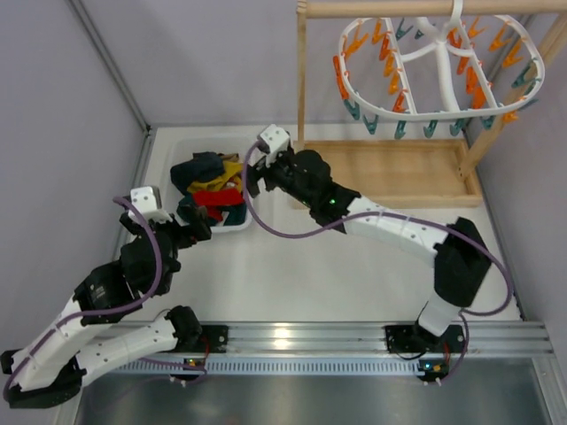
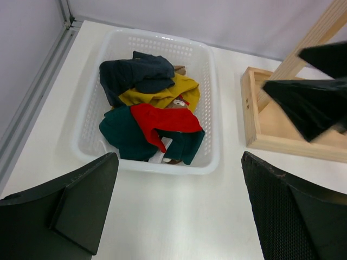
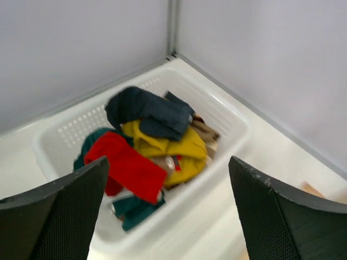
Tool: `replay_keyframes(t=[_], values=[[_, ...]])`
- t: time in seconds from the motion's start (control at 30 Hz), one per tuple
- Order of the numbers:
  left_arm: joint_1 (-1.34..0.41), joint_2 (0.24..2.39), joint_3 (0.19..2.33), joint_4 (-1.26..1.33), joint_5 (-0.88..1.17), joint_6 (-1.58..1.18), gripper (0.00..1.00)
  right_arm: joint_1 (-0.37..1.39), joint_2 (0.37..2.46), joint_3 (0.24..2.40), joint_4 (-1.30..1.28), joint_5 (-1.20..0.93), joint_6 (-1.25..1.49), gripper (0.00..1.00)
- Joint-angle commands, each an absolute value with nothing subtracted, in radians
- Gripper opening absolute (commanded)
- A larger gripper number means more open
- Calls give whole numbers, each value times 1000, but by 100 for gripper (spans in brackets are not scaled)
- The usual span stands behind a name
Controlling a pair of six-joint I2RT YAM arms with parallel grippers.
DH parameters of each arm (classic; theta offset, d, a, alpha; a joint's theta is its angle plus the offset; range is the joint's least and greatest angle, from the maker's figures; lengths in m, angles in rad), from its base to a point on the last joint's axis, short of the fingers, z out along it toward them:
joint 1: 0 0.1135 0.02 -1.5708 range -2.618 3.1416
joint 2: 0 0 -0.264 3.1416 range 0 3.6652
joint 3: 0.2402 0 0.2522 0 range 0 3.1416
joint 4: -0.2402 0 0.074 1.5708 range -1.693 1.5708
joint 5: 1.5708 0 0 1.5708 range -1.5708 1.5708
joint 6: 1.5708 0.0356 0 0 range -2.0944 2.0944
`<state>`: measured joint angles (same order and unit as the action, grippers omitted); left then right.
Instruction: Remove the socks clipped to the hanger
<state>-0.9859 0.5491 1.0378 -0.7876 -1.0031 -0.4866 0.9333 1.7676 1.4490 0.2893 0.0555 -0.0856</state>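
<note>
Found the wooden stand (image 1: 390, 173) at the desk's (image 1: 354, 266) far right, the hanger (image 1: 440, 80) on its rod. Saw the socks (image 2: 154, 116) heaped in the basket (image 2: 212, 103), far left. Caught the left end effector (image 2: 179, 160) at its near side, the right end effector (image 3: 168, 162) at its right, both released wide.

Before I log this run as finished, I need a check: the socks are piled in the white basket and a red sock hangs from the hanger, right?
No sock hangs from the hanger; the top external view shows only bare clips. The red sock lies in the white basket with the other socks.
</note>
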Motion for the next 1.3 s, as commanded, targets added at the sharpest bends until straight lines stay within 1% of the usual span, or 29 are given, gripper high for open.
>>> replay_keyframes(t=[0.0,0.07,0.1,0.13,0.17,0.23,0.27,0.43,0.47,0.53,0.63,0.67,0.77,0.8,0.83,0.93,1.07,1.13,1.27], values=[[-959,603,1063,-772,-960,-472,99,914,1556,1243,274,176,-6,91],[-921,620,1072,-769,-933,-472,99,893,1420,1102,272,198,61,96],[-904,629,1074,-767,-898,-472,99,873,1378,1065,258,215,66,99],[-864,647,1078,-764,-879,-469,99,870,1338,1004,215,256,66,100],[-842,656,1078,-759,-858,-468,99,867,1260,977,190,276,67,100],[-795,678,1077,-741,-797,-437,99,856,1182,918,129,308,74,99],[-749,686,1077,-736,-790,-427,99,845,1104,860,106,330,92,99],[-652,724,1089,-729,-746,-397,99,687,853,729,-83,386,144,99],[-641,733,1091,-726,-733,-393,99,652,772,726,-165,403,147,100],[-602,744,1089,-729,-721,-380,99,621,674,735,-254,457,135,99],[-548,759,1089,-726,-684,-370,99,575,586,785,-420,558,114,99],[-516,762,1083,-712,-642,-342,99,556,569,814,-484,586,109,99],[-465,764,1065,-667,-540,-281,99,540,525,870,-570,597,113,99],[-445,767,1062,-664,-470,-273,99,538,519,890,-621,598,115,99],[-407,767,1060,-661,-439,-272,99,538,509,925,-649,604,117,99],[-370,753,1054,-649,-355,-279,99,538,468,971,-722,592,107,99],[-370,698,1037,-649,-304,-298,99,538,376,1006,-798,592,127,100],[-371,674,1020,-650,-246,-292,99,538,306,1005,-813,584,127,100],[-371,602,965,-652,-248,-273,99,540,203,979,-821,568,103,99]])
